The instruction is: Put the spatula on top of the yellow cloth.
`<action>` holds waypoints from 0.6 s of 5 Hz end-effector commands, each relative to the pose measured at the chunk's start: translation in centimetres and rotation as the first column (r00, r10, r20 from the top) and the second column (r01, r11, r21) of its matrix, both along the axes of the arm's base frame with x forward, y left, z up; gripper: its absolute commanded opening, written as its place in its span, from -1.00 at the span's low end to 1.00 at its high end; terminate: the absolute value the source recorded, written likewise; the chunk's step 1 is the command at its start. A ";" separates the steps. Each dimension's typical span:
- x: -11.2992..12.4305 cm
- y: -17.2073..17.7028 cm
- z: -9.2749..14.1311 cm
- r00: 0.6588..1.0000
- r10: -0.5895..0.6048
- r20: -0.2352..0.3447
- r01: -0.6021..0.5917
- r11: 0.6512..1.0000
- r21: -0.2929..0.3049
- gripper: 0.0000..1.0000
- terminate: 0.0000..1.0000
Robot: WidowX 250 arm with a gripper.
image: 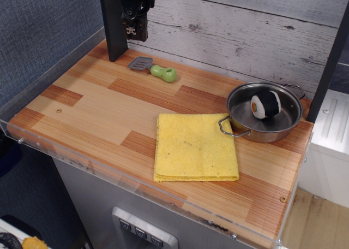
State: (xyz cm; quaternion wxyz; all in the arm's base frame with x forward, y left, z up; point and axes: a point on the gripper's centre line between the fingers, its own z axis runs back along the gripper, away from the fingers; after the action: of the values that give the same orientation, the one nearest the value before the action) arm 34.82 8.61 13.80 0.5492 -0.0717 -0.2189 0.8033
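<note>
- Observation.image shows the spatula [154, 68] lying flat near the table's [87, 104] back edge, blade toward 9 o'clock, handle toward 3.
- Gripper [135, 29] hangs just above, at 11 o'clock from the blade, empty; whether its jaws are spread or pressed together, I cannot tell.
- Cloth [195, 147] lies flat at 5 o'clock from the spatula, well apart, bare on top.
- Pan [265, 113], holding a toy roll [265, 105], touches the cloth's 2 o'clock corner; the path between looks open.

A steel pan [265, 114] with two handles is seen at the right of the wooden table [92, 104]. A toy sushi roll [265, 105] is contained in it. A grey plank wall [245, 30] is noted behind.
</note>
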 end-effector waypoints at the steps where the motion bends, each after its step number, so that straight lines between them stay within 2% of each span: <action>1: 0.0 0.0 0.0 1.000 0.000 0.000 0.000 1.000 0.000 1.00 -1.00; 3: 2.0 -1.8 -2.4 0.993 -0.121 -0.007 0.121 0.991 -0.050 1.00 -1.00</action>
State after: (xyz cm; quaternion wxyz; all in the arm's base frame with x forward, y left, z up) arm 36.48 6.45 9.67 0.6021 -0.0810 -0.1706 0.7758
